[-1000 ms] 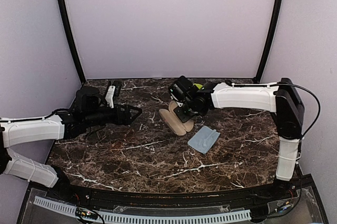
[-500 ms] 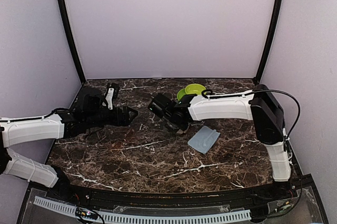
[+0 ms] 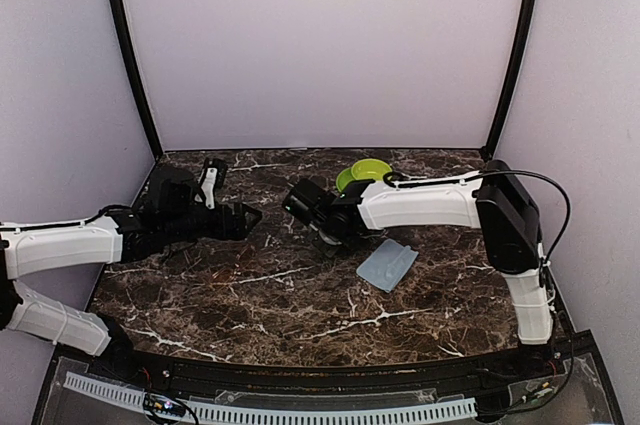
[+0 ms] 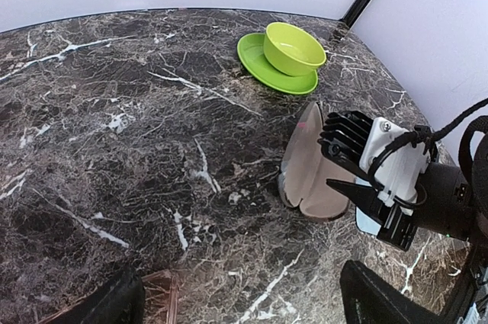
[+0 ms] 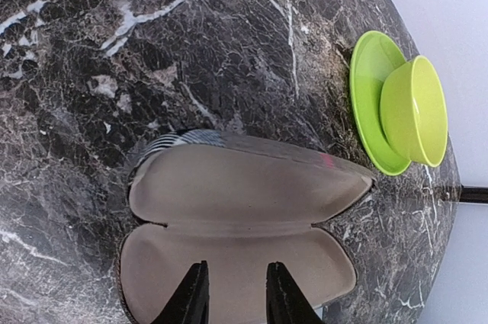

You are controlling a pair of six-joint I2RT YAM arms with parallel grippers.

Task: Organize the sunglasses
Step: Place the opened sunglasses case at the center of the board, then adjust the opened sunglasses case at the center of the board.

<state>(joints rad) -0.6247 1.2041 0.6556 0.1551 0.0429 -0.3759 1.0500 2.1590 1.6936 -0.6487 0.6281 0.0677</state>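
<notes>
The left arm (image 3: 60, 245) reaches in from the left edge of the dark marble counter (image 3: 250, 295). At the far left corner, just beyond the arm's wrist, is a small white and black part of the arm itself. The left gripper (image 3: 240, 217) is over the left part of the counter and points toward the middle. Its fingers (image 4: 114, 305) stand wide apart and hold nothing; the sunglasses (image 4: 158, 293) lie on the counter. In the left wrist view only a brown, translucent edge of them shows, at the bottom of the picture. Near the middle of the counter, somewhat toward the far edge, the glasses case (image 5: 229, 194) lies open. Both halves are spread flat with the beige lining up, and a striped outer skin shows at one end. Nothing lies inside it. The right gripper (image 5: 235, 271) hangs right over the case, aimed at the half nearer to it. Its fingers (image 5: 194, 297) are parted by a narrow gap with only lining showing between them. Whether the tips touch the lining cannot be told. Beyond the case, near the far edge and right of centre, a lime green bowl (image 3: 372, 169) stands upright on a matching plate (image 3: 345, 181), apart from the case. Nearer the front, right of the case, a pale blue cloth (image 3: 387, 265) lies flat on the counter. The right arm (image 3: 420, 203) stretches across from its base near the right edge, passing between the bowl and the cloth.
</notes>
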